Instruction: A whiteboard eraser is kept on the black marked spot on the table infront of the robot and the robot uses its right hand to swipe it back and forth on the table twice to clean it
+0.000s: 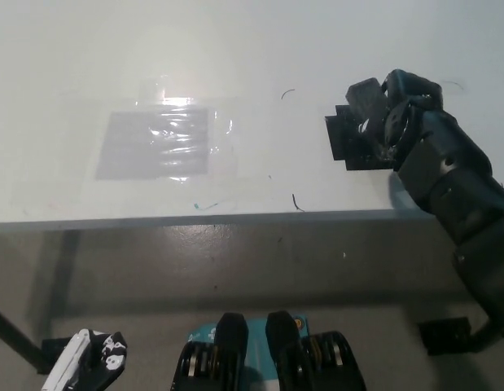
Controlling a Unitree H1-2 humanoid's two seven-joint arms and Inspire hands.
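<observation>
On the white table, a taped clear plastic sheet lies left, and the black marked spot sits right near the edge. The black right hand curls over it; whether it grips the eraser, I cannot tell. The eraser is probably light and stiff, best pinched across its sides; the white left hand rests at lower left.

My black right hand is raised above the white table at the right, its fingers curled down over the far side of the black marked spot, which lies on the table with its left portion exposed. Whether the fingers fully grip the eraser cannot be told. My right forearm extends toward the near right corner. A taped clear plastic sheet over a grey patch lies at the left, well apart from the marked spot. My white left hand hangs at the near left, below the table edge.
</observation>
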